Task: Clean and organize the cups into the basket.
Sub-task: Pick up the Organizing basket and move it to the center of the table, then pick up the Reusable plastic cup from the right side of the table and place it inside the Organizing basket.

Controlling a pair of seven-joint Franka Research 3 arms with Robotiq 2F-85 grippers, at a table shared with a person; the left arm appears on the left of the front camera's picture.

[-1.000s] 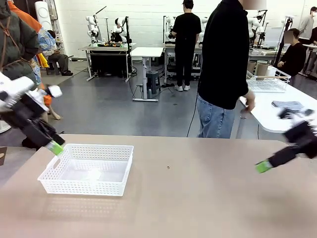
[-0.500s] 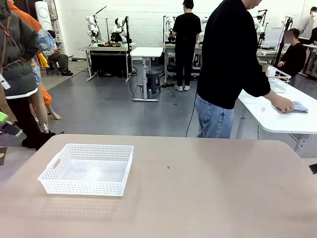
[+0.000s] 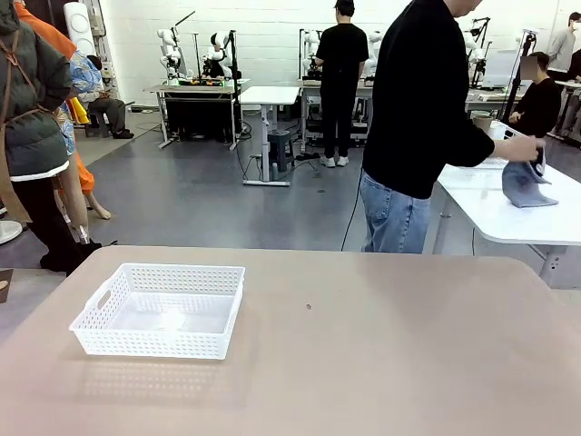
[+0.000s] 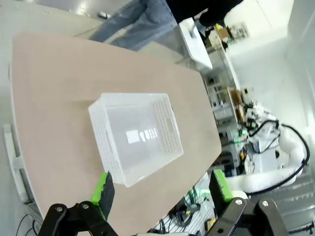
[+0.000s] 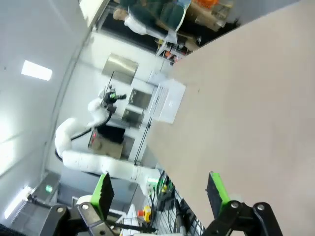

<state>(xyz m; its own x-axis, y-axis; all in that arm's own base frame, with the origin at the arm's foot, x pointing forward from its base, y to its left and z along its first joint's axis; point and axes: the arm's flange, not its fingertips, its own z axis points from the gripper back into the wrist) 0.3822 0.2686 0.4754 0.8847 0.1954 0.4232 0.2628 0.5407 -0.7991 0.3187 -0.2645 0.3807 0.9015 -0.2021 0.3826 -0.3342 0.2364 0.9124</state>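
The white lattice-mesh basket (image 3: 154,343) stands on the left half of the tan table, with nothing in it. The cups are on the white side table. In the left wrist view my left gripper (image 4: 161,187) hangs open high above the table, and the basket (image 4: 98,130) lies well below and ahead of its green pads. My right gripper (image 5: 160,189) is open too, holding nothing, raised over the table's other end, with the basket (image 5: 167,101) small and far off.
The tan table (image 3: 363,345) stretches bare to the right of the basket. A person in black (image 3: 422,109) stands beyond the far edge, turned to a white side table (image 3: 495,213) and holding a grey cloth (image 3: 526,186). My left arm (image 5: 93,160) shows far off in the right wrist view.
Both arms have pulled back out of the front view, left arm to the left, right arm to the right. The person reached to the side table and lifted the grey cloth.
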